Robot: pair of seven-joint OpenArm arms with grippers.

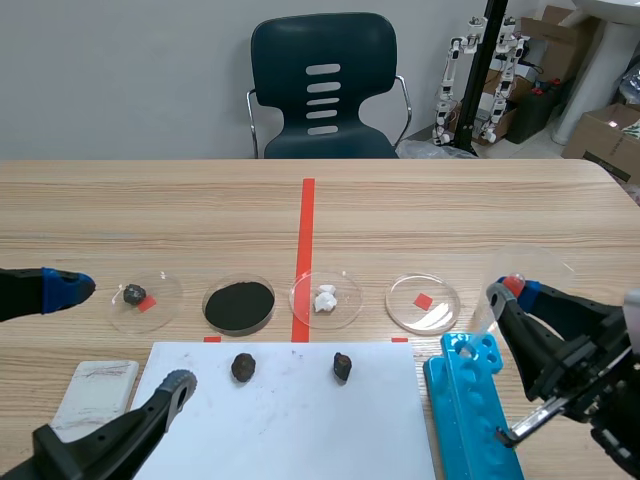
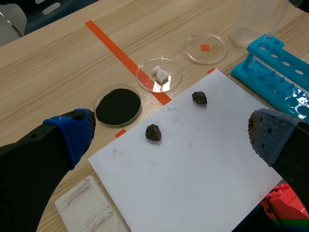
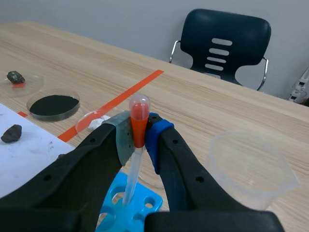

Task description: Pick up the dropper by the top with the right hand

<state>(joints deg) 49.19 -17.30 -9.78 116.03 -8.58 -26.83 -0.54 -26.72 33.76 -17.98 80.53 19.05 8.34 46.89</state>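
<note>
Plain pale grey wall (image 1: 120, 70), dark blue plastic chair with a slotted back and chrome frame (image 1: 322, 85) behind the far edge of the light wood-grain tabletop (image 1: 450, 200), brown cardboard boxes (image 1: 605, 135) on the floor to the right

readable text: none | labels/brands: none legible | numbers: none | signs: none, all three views

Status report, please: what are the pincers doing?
Right pincer shut on orange top of clear plastic dropper. Left pincer open, empty. Tip at blue plastic rack.
</note>
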